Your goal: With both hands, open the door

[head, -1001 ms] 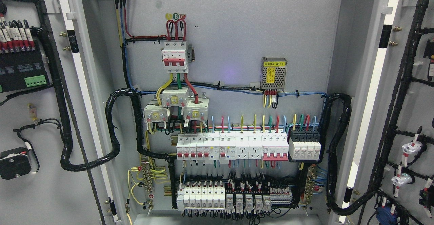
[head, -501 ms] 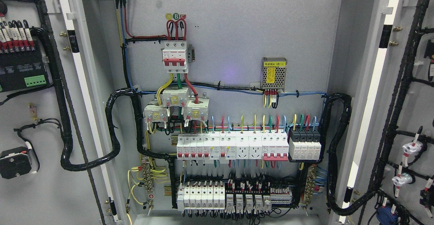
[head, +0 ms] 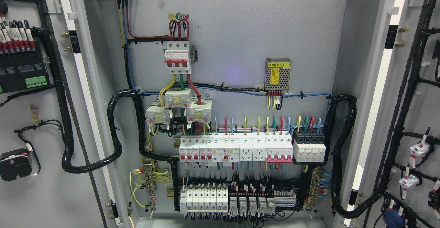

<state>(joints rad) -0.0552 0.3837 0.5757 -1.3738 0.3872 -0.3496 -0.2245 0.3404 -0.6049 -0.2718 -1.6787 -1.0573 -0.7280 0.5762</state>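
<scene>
With both doors (head: 41, 118) swung wide, grey cabinet backplate (head: 240, 32), breaker rows (head: 237, 149); neither hand visible, fingers untellable.

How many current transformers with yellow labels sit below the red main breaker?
3: upper transformer directly under the main breaker, lower left transformer, lower right transformer. None appears hidden.

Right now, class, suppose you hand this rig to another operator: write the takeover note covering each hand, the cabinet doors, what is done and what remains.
Hands: neither the left nor the right hand shows in the head view, so their state cannot be reported.
Doors: the left door and the right door of the electrical cabinet both stand swung wide, inner faces with wiring harnesses towards the camera.
Interior: the back panel with the rows of circuit breakers is fully exposed.
Done: both doors appear open.
Left: apparently nothing on the doors; check where the arms are before moving.
</scene>
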